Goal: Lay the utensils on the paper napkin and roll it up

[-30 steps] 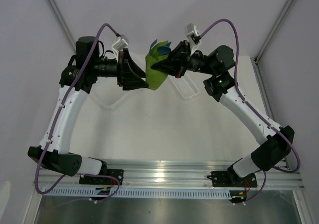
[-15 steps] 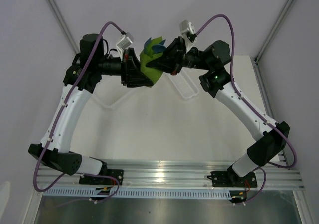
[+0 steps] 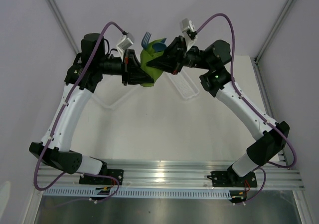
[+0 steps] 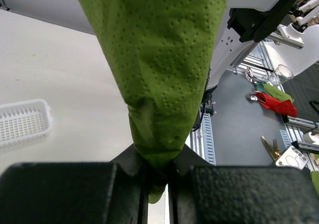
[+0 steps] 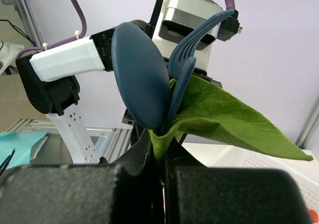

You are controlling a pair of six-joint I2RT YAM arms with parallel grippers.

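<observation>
The olive-green paper napkin (image 3: 149,67) hangs in the air at the back of the table, wrapped round the dark blue utensils (image 3: 158,46). From its top stick out a spoon bowl (image 5: 140,82) and fork tines (image 5: 199,34). My left gripper (image 3: 141,75) comes in from the left and is shut on the narrow lower end of the paper napkin (image 4: 159,74). My right gripper (image 3: 161,63) comes in from the right and pinches the napkin (image 5: 224,119) just below the spoon bowl. The utensil handles are hidden inside the paper.
A white mesh basket (image 3: 185,87) lies on the table under and to the right of the bundle, and it also shows in the left wrist view as the basket (image 4: 22,121). The table's right edge (image 3: 259,84) runs along a metal rail.
My left gripper has moved in and closed on the napkin's lower end. The bundle has risen a little, and the fork tines now show at its top.
</observation>
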